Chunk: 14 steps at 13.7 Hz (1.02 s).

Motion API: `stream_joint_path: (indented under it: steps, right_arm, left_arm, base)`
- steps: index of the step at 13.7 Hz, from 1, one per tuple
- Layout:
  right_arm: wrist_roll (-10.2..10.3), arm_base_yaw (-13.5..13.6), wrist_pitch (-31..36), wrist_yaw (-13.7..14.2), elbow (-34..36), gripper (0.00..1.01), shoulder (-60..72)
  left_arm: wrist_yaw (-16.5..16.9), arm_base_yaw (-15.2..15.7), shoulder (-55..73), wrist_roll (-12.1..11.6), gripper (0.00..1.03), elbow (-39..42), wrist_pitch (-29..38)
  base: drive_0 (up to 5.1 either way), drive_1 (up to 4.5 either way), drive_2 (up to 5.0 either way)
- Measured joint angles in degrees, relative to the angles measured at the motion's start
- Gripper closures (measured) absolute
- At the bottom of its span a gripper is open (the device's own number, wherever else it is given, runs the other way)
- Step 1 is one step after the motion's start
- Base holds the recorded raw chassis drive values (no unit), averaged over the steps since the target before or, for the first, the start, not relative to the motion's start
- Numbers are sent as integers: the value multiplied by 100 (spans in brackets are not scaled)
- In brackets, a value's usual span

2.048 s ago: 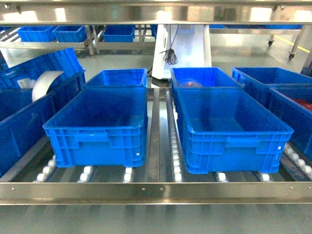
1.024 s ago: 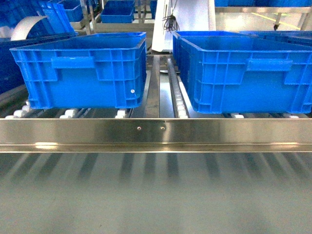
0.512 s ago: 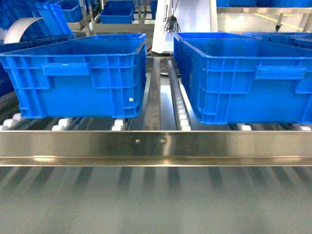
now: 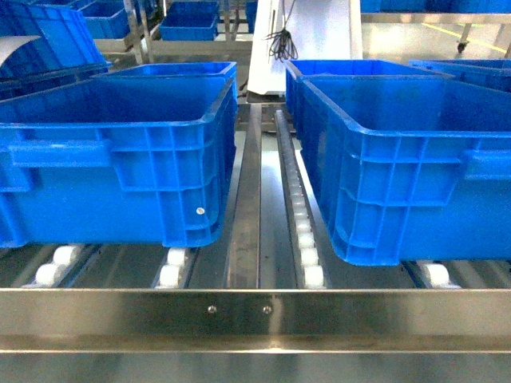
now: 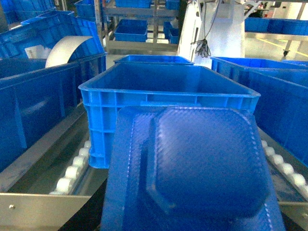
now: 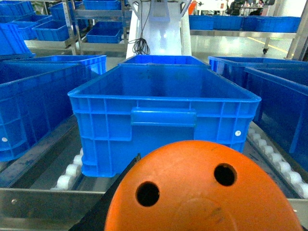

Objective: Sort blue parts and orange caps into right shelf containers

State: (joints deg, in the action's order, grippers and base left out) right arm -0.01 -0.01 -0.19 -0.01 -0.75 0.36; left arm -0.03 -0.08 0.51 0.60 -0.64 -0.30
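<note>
Closer now, two blue crates (image 4: 112, 152) (image 4: 415, 159) fill the head view. Left wrist shows a blue part (image 5: 192, 168), right an orange cap (image 6: 202, 192); grip unclear.

Two crates side by side on roller shelf: left crate (image 4: 112, 159), right crate (image 4: 407, 167), apart, roller track (image 4: 299, 215) between. Second crate (image 4: 172, 70) directly behind left one; another (image 4: 351, 68) behind right one. Metal rail (image 4: 255, 319) across front. Blue part (image 5: 192, 168) before left crate; orange cap (image 6: 202, 192) before right crate.
</note>
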Motion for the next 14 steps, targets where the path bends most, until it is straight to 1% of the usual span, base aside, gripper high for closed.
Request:
stream_joint_path:
  steps: [3, 14]
  right_arm:
    - [0, 0, -13, 0, 0, 57, 0]
    - [0, 0, -15, -2, 0, 57, 0]
  left_arm:
    - [0, 0, 0, 0, 61, 0, -9]
    - [0, 0, -2, 0, 61, 0, -9]
  base:
    - [-7, 424, -438]
    - [0, 0, 0]
